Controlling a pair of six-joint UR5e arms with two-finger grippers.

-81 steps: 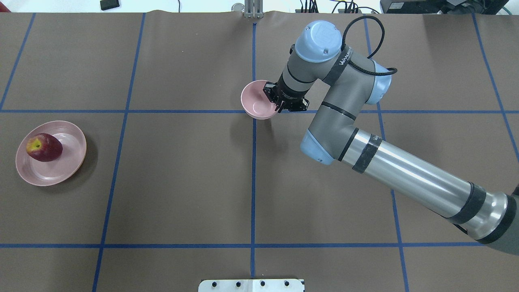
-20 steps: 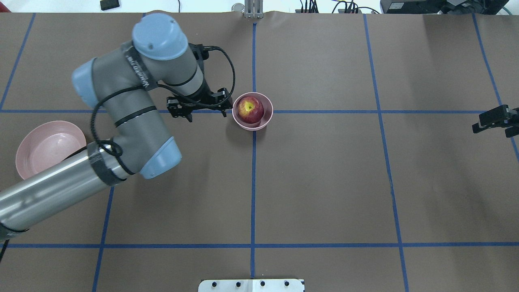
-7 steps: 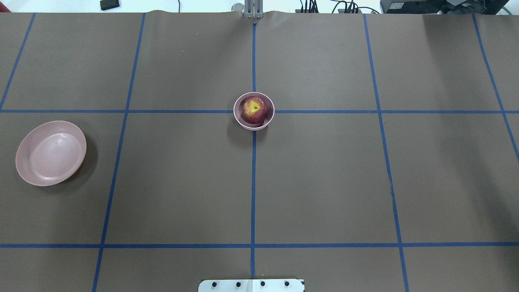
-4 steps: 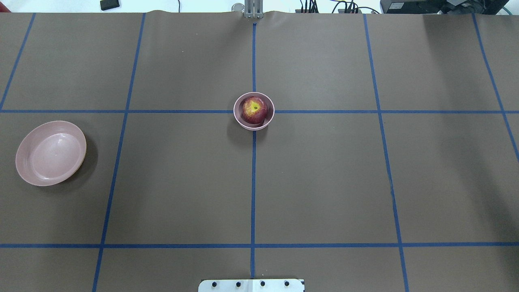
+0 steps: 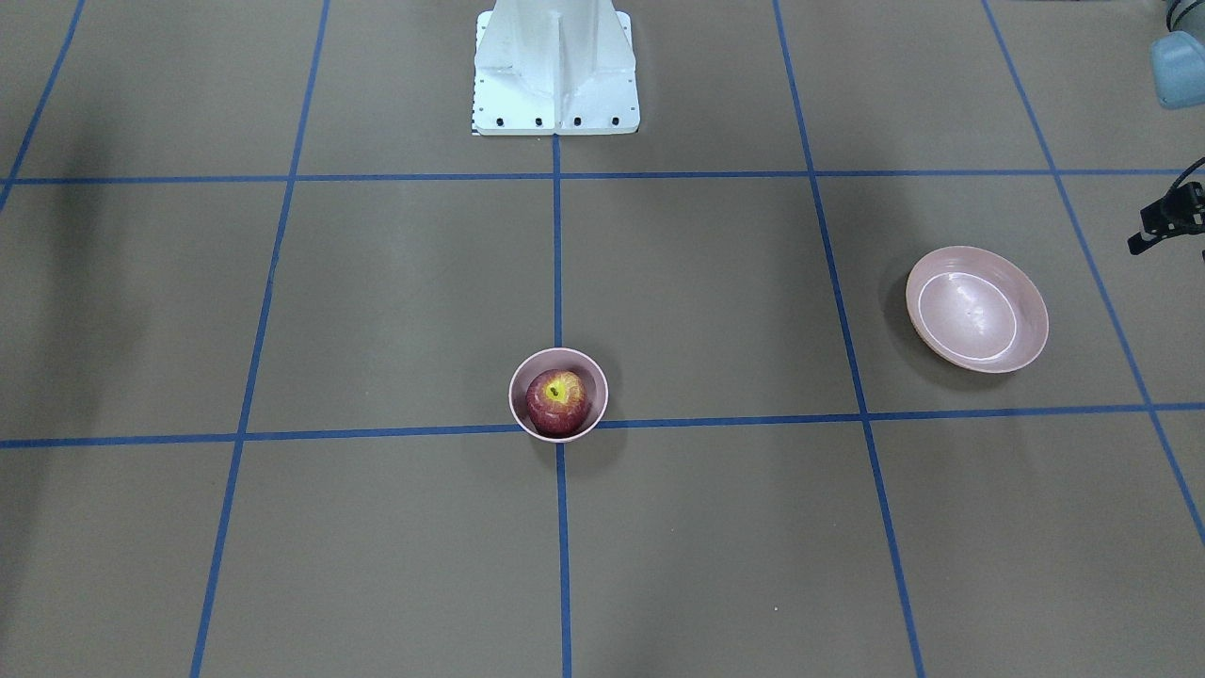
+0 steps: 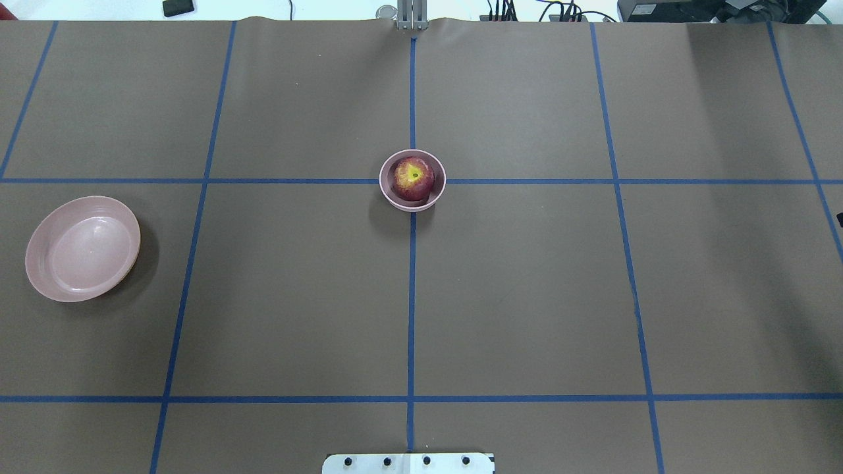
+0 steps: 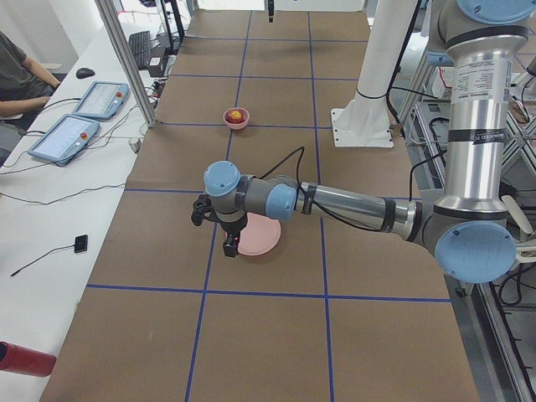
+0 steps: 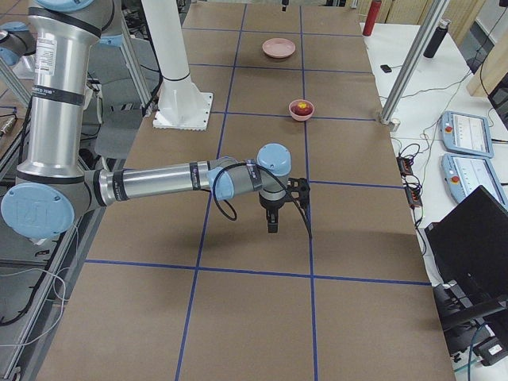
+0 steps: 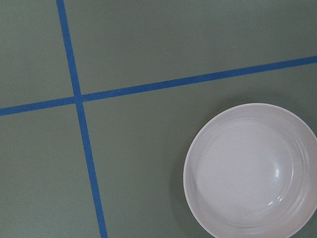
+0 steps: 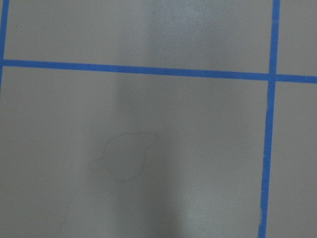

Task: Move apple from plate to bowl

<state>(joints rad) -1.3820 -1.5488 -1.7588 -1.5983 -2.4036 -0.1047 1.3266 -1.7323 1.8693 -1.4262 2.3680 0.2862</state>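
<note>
The dark red apple [image 6: 413, 179] sits stem-up inside the small pink bowl [image 6: 388, 191] at the table's middle; it also shows in the front view [image 5: 555, 400]. The wide pink plate [image 6: 82, 248] lies bare at the table's left, also seen in the left wrist view [image 9: 250, 171]. My left gripper [image 7: 214, 229] hovers by the plate's edge [image 7: 266, 243]; only a black part of it shows at the front view's right edge [image 5: 1167, 215]. My right gripper [image 8: 272, 220] hangs over bare table, far from the bowl [image 8: 302, 111]. Both grippers are open.
The white robot base [image 5: 555, 66] stands at the table's near side. Teach pendants [image 7: 96, 99] and cables lie on the white bench beside the table. A metal frame post [image 8: 405, 71] stands at the table's far edge near the bowl.
The apple went from the plate into the bowl. Both arms have drawn back out of the overhead view. Over the last second a black tip of my right gripper has come back in at its right edge.
</note>
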